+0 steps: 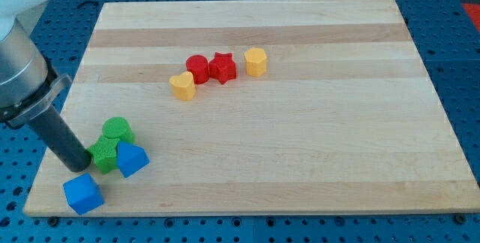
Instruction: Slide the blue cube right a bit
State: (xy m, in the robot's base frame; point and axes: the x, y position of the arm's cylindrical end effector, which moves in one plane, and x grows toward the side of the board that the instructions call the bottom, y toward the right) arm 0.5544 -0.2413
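Observation:
The blue cube (pixel 82 193) lies near the board's bottom left corner. My tip (pixel 80 166) rests on the board just above it, at the cube's upper edge, and touches the left side of a green star-like block (pixel 104 154). A green cylinder (pixel 118 131) sits just above the green block. A second blue block (pixel 132 159), wedge-shaped, lies against the green block's right side, up and right of the blue cube.
Near the board's upper middle lie a yellow heart-like block (pixel 182 86), a red cylinder (pixel 198 68), a red star (pixel 222 67) and a yellow hexagonal block (pixel 256 61). The wooden board (pixel 300 145) ends close below and left of the blue cube.

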